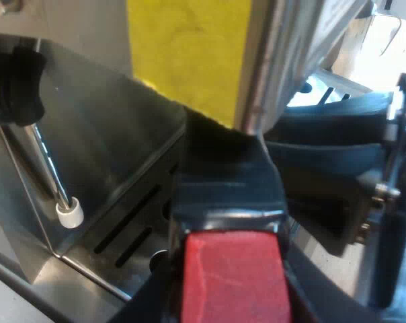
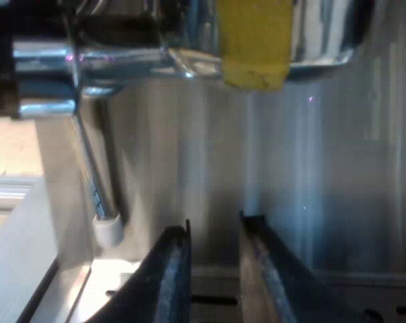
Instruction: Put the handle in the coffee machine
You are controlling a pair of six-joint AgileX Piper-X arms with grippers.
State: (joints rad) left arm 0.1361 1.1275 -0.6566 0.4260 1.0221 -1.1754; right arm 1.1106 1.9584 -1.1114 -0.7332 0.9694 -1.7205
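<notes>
The left gripper [image 1: 231, 306] is pinching the red end [image 1: 233, 279] of the dark-handled metal holder [image 1: 230, 182], with its black fingers [image 1: 324, 299] pressing on either side of it. The handle is pointing to the gripper's twelve o'clock and running in under the chrome brew head [image 1: 270, 81] of the steel espresso machine [image 1: 89, 155], just below a yellow patch [image 1: 189, 47]. The holder's metal cup is sitting hidden beneath that head, so I cannot tell whether it is seated or locked. A thin chrome steam wand [image 1: 45, 168] with a white tip is hanging at about ten o'clock from the handle, over the slotted drip tray [image 1: 132, 229].

The right gripper [image 2: 215, 225] is hovering before the machine's front panel, its own fingers [image 2: 169, 276] standing slightly apart and holding nothing. The same yellow patch [image 2: 253, 47] is lying at its twelve o'clock and the wand [image 2: 95, 175] at about ten.

As I judge it, the insertion is nearing its end, and the trouble is waiting in the twist. If the cup is going in tilted, its lugs may be missing their slots, and turning would jam it or let it drop. Because the grip is sitting far out on the red end, a stiff lock may be making the handle slip between the fingers. A wide sweep could also be carrying the handle into the wand
</notes>
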